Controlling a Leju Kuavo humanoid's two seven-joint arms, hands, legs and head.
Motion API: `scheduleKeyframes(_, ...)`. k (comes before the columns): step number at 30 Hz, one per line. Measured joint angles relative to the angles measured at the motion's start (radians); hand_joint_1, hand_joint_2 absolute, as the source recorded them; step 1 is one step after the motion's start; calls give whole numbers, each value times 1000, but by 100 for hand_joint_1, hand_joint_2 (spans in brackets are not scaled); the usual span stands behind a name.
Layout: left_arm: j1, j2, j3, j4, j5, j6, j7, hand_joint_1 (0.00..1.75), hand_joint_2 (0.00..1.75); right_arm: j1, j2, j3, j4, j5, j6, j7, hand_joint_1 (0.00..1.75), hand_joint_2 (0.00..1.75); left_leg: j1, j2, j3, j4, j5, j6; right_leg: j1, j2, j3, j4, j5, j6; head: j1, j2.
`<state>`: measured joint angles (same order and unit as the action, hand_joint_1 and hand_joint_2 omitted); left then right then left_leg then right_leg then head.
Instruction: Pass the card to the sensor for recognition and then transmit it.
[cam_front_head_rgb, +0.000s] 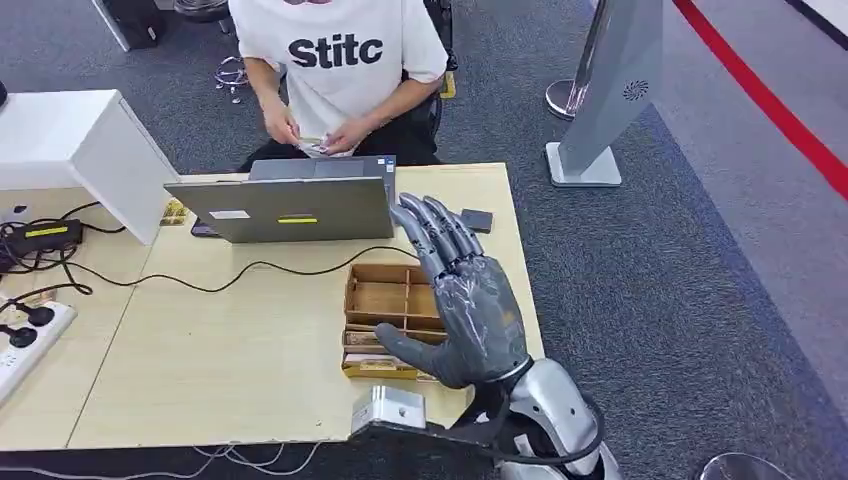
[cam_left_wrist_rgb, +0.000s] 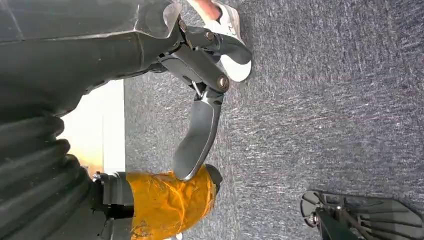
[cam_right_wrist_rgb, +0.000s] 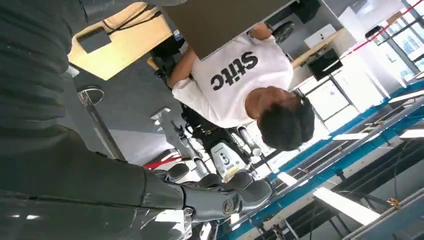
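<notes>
My right hand (cam_front_head_rgb: 462, 300) is raised above the right part of the wooden table (cam_front_head_rgb: 220, 350), fingers stretched out and apart, palm empty. It hovers over a brown compartment box (cam_front_head_rgb: 385, 300) with flat cards lying in its near row. A small dark square pad (cam_front_head_rgb: 477, 220) lies just beyond the fingertips; it also appears on the table corner (cam_right_wrist_rgb: 95, 40) in the right wrist view. The person's hands (cam_front_head_rgb: 322, 140) hold small cards behind the laptop. My right hand (cam_right_wrist_rgb: 220, 197) holds nothing in its wrist view. My left hand (cam_left_wrist_rgb: 200, 100) hangs over the carpet, its thumb apart and nothing in it.
An open grey laptop (cam_front_head_rgb: 290, 205) stands mid-table with a black cable running left. A white box (cam_front_head_rgb: 75, 150), power strips and cables crowd the left side. A person in a white T-shirt (cam_front_head_rgb: 335, 60) sits across. A grey stand (cam_front_head_rgb: 610, 100) rises on the carpet at right.
</notes>
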<state>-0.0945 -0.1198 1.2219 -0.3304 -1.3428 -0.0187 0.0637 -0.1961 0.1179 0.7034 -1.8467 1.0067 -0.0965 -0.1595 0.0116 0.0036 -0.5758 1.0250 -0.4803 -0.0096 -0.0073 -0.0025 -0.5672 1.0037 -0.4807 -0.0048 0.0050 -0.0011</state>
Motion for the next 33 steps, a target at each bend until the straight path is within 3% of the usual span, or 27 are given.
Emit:
scheduleKeyframes(13, 0, -1, 0, 0, 4, 0, 0, 0, 175, 13, -14, 0, -18, 9, -3, -6, 0, 175, 0, 0, 0, 0, 0, 0, 0, 0, 0, 0, 0, 0, 0, 0)
scheduleKeyframes(22, 3, -6, 12, 0, 36, 8, 0, 0, 175, 251, -56, -59, -30, 39, -95, -97, 0, 175, 0, -2, -1, 0, -1, 0, 0, -2, 0, 0, -1, 1, 0, 0)
scheduleKeyframes(26, 3, -7, 21, 0, 37, 8, -1, 0, 175, 308, -80, -82, 22, 69, -103, -98, 0, 175, 0, -1, -1, 0, -1, 1, 0, -2, 0, 0, -1, 1, 0, 0)
scheduleKeyframes(33, 0, -12, 21, 0, 26, 9, -2, 0, 175, 300, -100, -61, 191, 124, -131, -94, 0, 175, 0, -2, -1, 0, 0, 0, 0, -2, 0, 0, -1, 1, 0, 0)
